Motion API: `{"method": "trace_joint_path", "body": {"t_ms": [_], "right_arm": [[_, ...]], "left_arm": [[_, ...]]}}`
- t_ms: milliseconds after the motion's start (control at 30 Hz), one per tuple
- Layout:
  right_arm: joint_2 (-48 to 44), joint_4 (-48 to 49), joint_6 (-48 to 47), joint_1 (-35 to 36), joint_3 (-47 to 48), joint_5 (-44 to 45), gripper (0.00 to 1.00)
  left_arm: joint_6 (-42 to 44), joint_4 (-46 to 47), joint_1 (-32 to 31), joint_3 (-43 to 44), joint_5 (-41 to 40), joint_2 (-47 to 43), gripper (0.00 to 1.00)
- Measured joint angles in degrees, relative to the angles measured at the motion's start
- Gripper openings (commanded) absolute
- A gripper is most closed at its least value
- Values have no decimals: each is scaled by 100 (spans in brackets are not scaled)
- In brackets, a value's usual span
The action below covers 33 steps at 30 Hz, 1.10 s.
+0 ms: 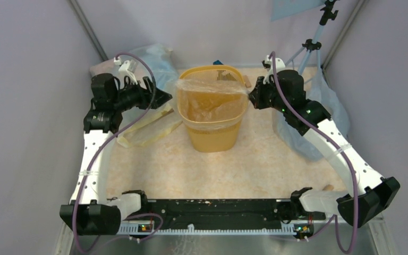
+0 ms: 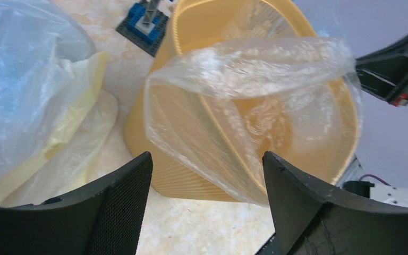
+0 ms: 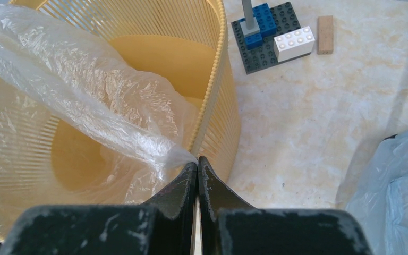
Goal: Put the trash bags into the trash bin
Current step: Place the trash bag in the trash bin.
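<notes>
Tightly closed, right gripper (image 3: 197,162) pinches trash bag (image 3: 85,101); left gripper (image 2: 207,158) gapes wide.

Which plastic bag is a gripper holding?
The clear bag draped over the yellow bin; the right gripper pinches its corner. The bluish sacks lie aside.

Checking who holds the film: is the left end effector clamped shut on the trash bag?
No; the left end effector stands wide open, the trash bag draped over the trash bin ahead of it.
</notes>
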Motion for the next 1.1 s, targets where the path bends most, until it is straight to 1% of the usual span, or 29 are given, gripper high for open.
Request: {"method": "trace_joint_path", "body": {"t_ms": [167, 333, 400, 533, 600, 733, 767, 833, 900, 1000, 1100], "right_arm": [[2, 24, 2, 0, -2, -4, 0], [2, 107, 35, 0, -98, -22, 0], [2, 118, 42, 0, -138, -35, 0], [2, 125, 42, 0, -184, -59, 0], [2, 120, 42, 0, -184, -63, 0], [2, 120, 42, 0, -186, -74, 0], [0, 116, 39, 0, -188, -74, 0], [-26, 125, 42, 0, -234, -101, 0], [-46, 90, 44, 0, -275, -229, 1], [-63, -15, 22, 13, -291, -413, 22], [-96, -203, -50, 39, -278, -518, 33]], "left_arm": [[-452, 33, -20, -133, 422, -199, 75], [-697, 37, -39, -133, 433, -4, 66], [-778, 46, -81, -136, 415, 103, 65], [-916, 177, -404, -133, 302, 358, 64], [-957, 234, -605, -131, 216, 501, 60], [-975, 195, -887, -42, -26, 796, 47], [-964, 151, -920, 22, -98, 868, 39], [-918, 35, -973, 251, -275, 1016, 29], [-750, -72, -984, 533, -564, 1117, 22], [-542, -452, -1012, 894, -855, 1287, 17], [-105, -1095, -1075, 1572, -1143, 1659, 13]]}}
